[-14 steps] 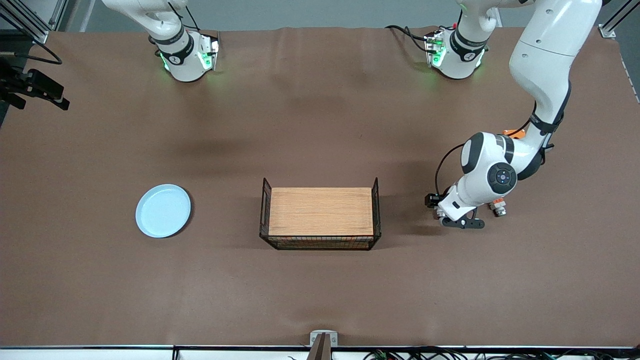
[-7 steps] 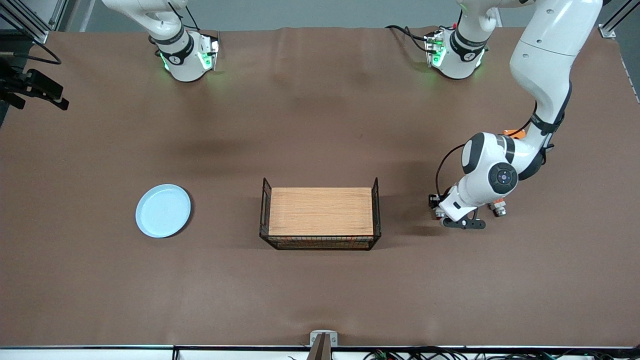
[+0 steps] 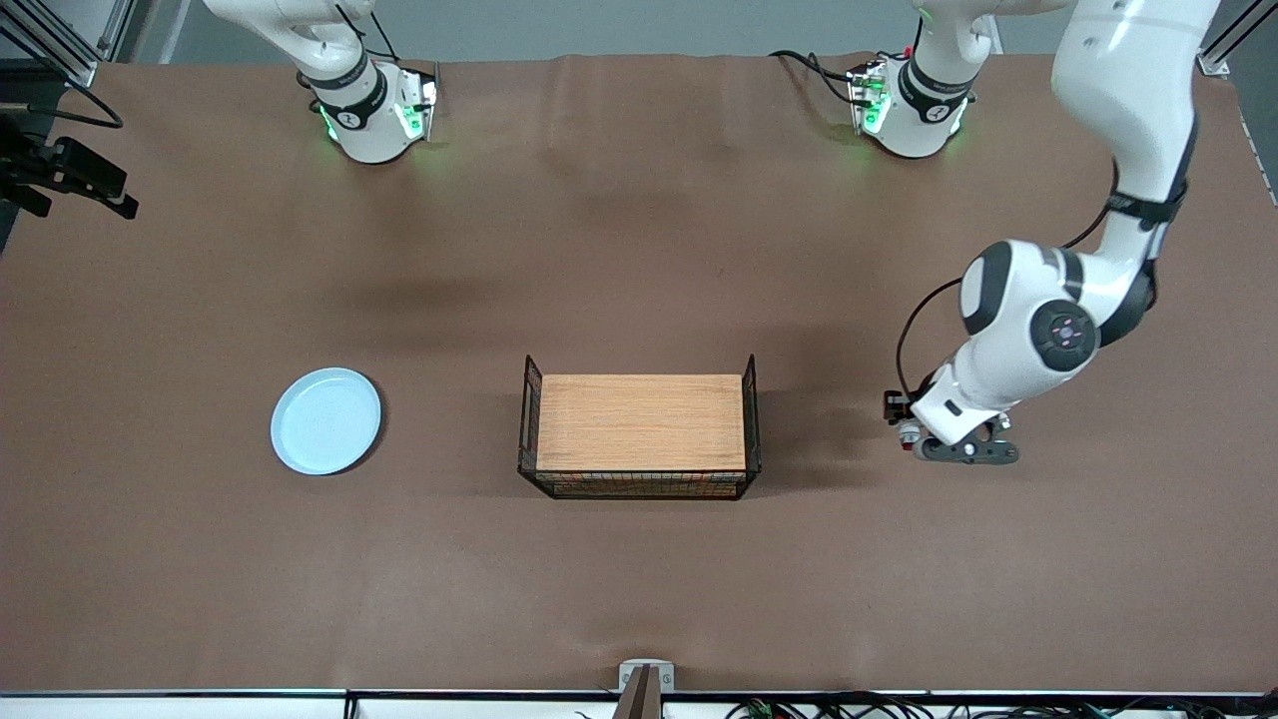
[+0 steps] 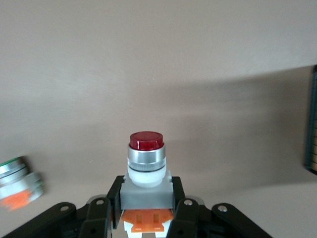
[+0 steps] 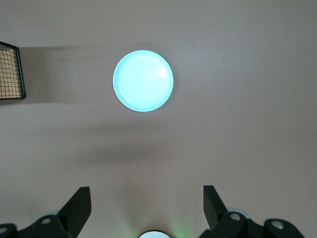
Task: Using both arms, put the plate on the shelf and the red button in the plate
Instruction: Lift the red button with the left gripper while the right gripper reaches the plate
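The red button lies sideways between the pads of my left gripper, which is shut on its grey-white body; the dark red cap and metal collar stick out past the fingertips. In the front view the left gripper hangs over the bare table beside the wooden tray, toward the left arm's end. The pale blue plate lies flat on the table toward the right arm's end. My right gripper is open and holds nothing, high over the table with the plate below it.
The wooden tray sits in a black wire basket at the table's middle; a corner of that basket shows in the right wrist view. A similar white-orange part with a green-rimmed end lies on the table close to the left gripper.
The left gripper has shut on the red button and lifted it off the table, shifting a little toward the left arm's end. The plate and tray have not moved.
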`<action>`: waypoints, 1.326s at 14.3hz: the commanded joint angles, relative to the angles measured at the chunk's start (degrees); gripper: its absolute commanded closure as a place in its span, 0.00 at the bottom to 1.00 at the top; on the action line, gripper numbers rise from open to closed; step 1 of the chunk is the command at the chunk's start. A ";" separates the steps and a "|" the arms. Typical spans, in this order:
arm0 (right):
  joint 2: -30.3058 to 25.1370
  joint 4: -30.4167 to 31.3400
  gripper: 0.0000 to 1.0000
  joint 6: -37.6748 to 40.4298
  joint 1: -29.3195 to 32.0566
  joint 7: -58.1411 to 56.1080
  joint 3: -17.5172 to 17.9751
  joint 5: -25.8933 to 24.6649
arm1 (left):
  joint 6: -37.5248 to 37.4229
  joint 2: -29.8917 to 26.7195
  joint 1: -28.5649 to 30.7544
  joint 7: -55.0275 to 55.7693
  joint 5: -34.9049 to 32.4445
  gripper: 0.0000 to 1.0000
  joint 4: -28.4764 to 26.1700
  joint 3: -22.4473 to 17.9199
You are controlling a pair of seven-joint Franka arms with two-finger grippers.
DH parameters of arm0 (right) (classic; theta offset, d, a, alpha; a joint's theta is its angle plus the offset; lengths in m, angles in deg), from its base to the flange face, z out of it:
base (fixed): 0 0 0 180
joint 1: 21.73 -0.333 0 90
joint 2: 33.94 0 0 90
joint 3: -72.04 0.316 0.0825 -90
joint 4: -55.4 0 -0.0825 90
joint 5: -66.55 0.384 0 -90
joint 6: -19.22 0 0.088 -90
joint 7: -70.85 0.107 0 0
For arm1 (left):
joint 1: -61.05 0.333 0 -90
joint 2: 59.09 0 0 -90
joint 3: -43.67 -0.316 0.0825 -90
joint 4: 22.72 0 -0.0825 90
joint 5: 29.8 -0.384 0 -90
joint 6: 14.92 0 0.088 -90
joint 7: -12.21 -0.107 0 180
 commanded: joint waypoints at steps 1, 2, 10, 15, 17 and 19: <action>-1.38 0.85 0.00 0.31 0.72 -0.70 0.23 -0.10 | -10.58 -2.72 0.18 3.46 0.55 0.69 7.36 0.04; -1.29 0.67 0.00 0.31 0.72 -0.70 0.23 -0.19 | -13.66 -2.81 0.09 5.48 1.42 0.69 10.35 0.12; -0.41 -1.79 0.00 1.63 0.72 -0.61 0.23 -1.94 | -26.70 -6.40 -0.35 21.74 4.77 0.69 23.74 4.60; 1.69 -2.31 0.00 1.63 0.54 -0.79 0.32 -1.95 | -26.70 -7.81 -0.44 34.30 4.42 0.70 23.91 10.05; 3.36 -2.31 0.00 1.28 0.54 -0.79 0.32 -1.94 | -26.70 -8.25 -0.52 39.58 4.25 0.69 23.91 11.72; 7.91 -2.49 0.00 -0.12 0.81 -0.70 0.32 -1.77 | -26.70 -8.69 -0.70 42.58 3.90 0.69 23.82 12.60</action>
